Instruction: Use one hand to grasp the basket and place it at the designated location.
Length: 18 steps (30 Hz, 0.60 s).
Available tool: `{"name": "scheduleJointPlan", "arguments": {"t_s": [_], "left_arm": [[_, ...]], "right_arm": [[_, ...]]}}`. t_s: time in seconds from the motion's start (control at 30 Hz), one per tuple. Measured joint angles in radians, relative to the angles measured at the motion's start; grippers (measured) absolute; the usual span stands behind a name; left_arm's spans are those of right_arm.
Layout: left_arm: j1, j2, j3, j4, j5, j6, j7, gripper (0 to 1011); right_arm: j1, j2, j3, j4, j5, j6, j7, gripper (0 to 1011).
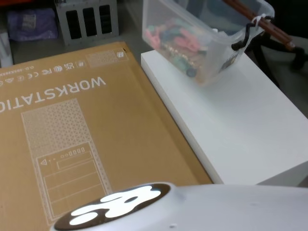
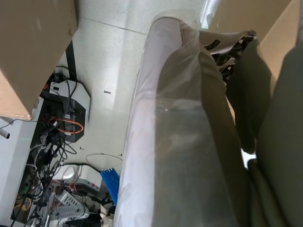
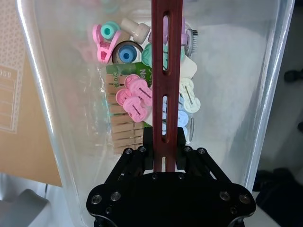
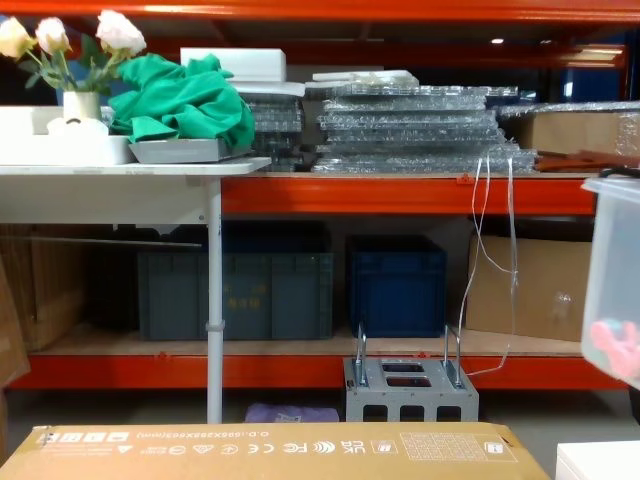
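The pale translucent basket [image 1: 202, 43] hangs tilted over the far end of the white platform [image 1: 240, 125], with its lower corner close to the surface. Coloured clips and pegs lie inside it. Its dark red-brown bar handle [image 1: 262, 21] carries a white zip tie [image 1: 258, 20]. In the right wrist view my right gripper [image 3: 164, 151], the hand, is shut on the slotted handle [image 3: 165, 71] above the basket's inside [image 3: 47, 94]. The basket's side [image 4: 615, 280] shows at the chest view's right edge.
A large brown cardboard box [image 1: 96, 134] lies flat to the left of the platform. Behind it on the floor stands a grey metal box [image 4: 410, 390]. Dark blue crates [image 4: 395, 285] sit under orange shelving. Cables and devices [image 2: 61, 118] lie on the floor.
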Motion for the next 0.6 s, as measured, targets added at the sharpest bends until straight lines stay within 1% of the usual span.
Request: {"name": "scheduleJointPlan", "arguments": {"t_s": [0.07,0.1,0.13,0.3,0.6], "left_arm": [[0.0,0.0,0.0,0.0,0.0,0.0,0.0,0],[0.0,0.0,0.0,0.0,0.0,0.0,0.0,0],[0.0,0.0,0.0,0.0,0.0,0.0,0.0,0],[0.0,0.0,0.0,0.0,0.0,0.0,0.0,0],[0.0,0.0,0.0,0.0,0.0,0.0,0.0,0]], "right_arm": [[0.003,-0.003,0.005,0.037,-0.004,0.016,0.006,235],[0.003,-0.003,0.005,0.037,-0.004,0.016,0.006,235],[0.004,-0.002,0.008,0.055,-0.01,0.026,0.009,235],[0.004,-0.018,0.013,0.121,-0.019,0.056,0.027,235],[-0.008,-0.021,0.026,0.183,-0.033,0.1,0.045,235]]}}
